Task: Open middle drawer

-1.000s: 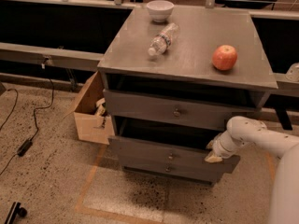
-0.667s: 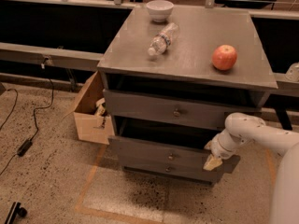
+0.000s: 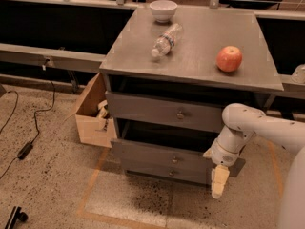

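The grey cabinet has three drawers stacked in its front. The middle drawer is a wide grey front with a small round knob. It stands a little out from the cabinet, with a dark gap above it. The top drawer has its own knob. The lowest drawer's knob shows just under the middle one. My gripper hangs pointing down at the right end of the middle drawer front, below the white arm. It is well right of the knob and holds nothing I can see.
On the cabinet top lie a plastic bottle, a white bowl and a red apple. An open cardboard box stands against the cabinet's left side. A cable runs over the floor at left. Yellow tape marks the floor.
My gripper has moved up and outward at the right end of the middle drawer front and now points at the floor. The drawers have not visibly moved.
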### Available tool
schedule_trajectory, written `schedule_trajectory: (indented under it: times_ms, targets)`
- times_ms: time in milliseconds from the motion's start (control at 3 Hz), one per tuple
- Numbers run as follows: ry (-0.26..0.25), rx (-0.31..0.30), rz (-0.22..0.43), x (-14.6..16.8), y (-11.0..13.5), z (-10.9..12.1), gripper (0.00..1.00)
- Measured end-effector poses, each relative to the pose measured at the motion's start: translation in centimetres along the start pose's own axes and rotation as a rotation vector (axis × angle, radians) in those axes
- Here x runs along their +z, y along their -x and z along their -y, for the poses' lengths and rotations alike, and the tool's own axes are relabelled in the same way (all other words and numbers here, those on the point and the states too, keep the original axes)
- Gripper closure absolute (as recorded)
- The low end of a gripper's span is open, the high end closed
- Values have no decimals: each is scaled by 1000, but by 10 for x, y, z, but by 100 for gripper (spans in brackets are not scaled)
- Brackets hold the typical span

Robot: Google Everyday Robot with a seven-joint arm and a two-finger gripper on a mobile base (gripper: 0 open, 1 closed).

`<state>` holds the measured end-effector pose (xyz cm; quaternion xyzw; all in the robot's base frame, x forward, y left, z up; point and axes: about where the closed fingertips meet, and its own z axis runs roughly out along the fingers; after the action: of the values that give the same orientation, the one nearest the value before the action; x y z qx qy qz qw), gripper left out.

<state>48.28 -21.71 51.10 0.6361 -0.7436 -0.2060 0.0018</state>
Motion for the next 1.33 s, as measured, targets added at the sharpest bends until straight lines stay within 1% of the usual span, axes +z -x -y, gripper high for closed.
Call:
schedule_trajectory:
  times_ms: [333,667,1000,1333]
  targets:
    - [121,11,-15,-13,13,-44,0]
    - [109,30,-15,-21,15,-50,0]
    - [-10,30,-55,-31,5,-49,0]
    - [-185,8,-74,-34,-1,-15,0]
